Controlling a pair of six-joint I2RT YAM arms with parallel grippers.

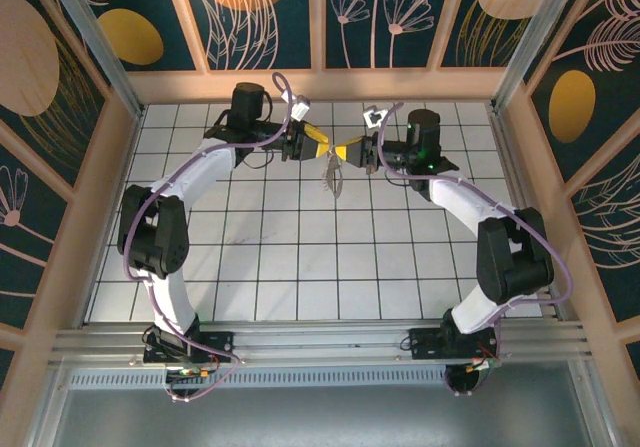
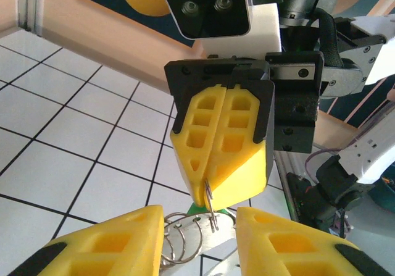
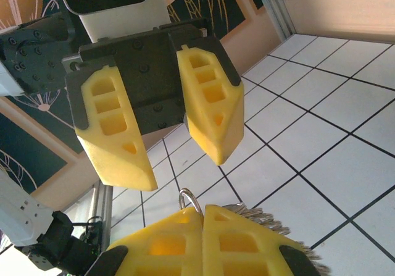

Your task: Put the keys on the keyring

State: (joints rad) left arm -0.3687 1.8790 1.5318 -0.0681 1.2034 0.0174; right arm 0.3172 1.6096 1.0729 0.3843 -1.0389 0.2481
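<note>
Okay, my right gripper [image 3: 202,211] is clamped on the keyring [image 3: 188,199], keys [image 1: 333,175] dangling; left gripper [image 3: 179,168] gapes empty. Mid-threading, I'd say: next needs a careful pinch on one key.

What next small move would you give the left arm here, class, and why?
Probably ease the left gripper in and close it on one of the small silvery keys. The right gripper is shut on the pale silvery wire keyring in mid-air with the keys dangling from it. The left's yellow fingers stand apart right in front of it, apparently gripping nothing.
</note>
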